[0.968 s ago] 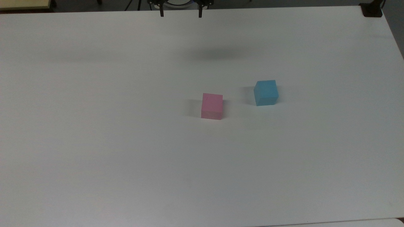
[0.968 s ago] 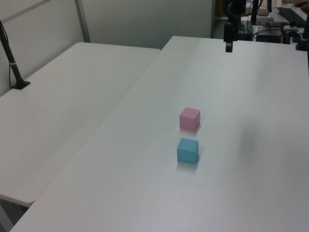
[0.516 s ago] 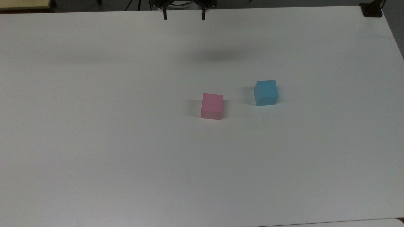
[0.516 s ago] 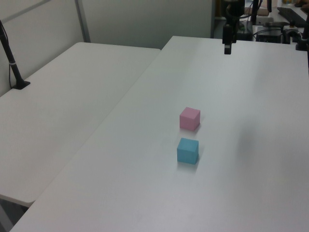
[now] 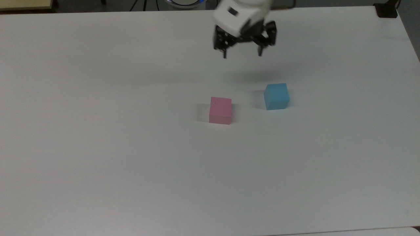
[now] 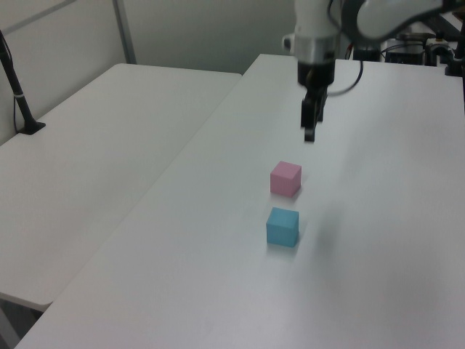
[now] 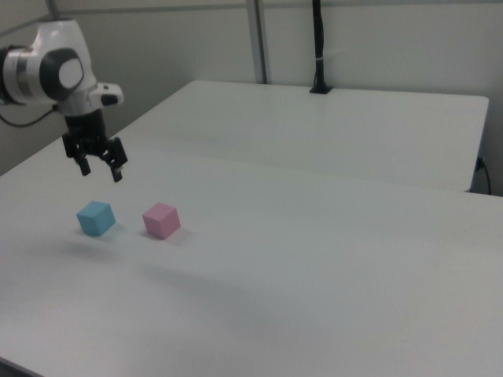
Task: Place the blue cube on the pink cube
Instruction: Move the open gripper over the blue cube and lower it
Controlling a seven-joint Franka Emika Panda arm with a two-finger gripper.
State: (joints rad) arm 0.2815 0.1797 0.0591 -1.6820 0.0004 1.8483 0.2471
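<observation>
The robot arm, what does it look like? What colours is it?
The arm is mostly white and rounded, with a dark grey round cap at one joint. A thin black cable loops beside it. Its gripper is black, with two thin black fingers sticking out from a white, boxy block that has a small dark patch on it.

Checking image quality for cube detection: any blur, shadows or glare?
Top view: gripper and wrist smeared by motion, soft shadow on the table beneath; blue cube and pink cube crisp. Left view: cubes sharp, faint shadows. No glare.
</observation>
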